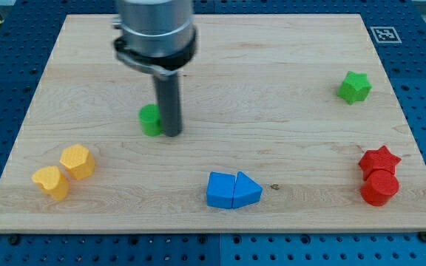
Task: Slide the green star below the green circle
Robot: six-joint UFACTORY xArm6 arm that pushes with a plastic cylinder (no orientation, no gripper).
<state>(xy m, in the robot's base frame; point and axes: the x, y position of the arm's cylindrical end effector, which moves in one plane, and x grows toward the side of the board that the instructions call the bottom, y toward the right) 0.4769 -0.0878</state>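
On the wooden tabletop (pixel 272 66), the small green circle block (pixel 150 120) is seen touching the left of my tip (pixel 172 134), a bare rod tool gripping nothing. Far right, near the top, the green star block (pixel 354 87) is judged light, stiff and easily spun; it is best pushed squarely on its right side.

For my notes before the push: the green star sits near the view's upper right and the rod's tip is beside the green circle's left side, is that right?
Not quite. The camera view shows my tip beside the green circle's right side, not its left. The green star does sit near the view's upper right.
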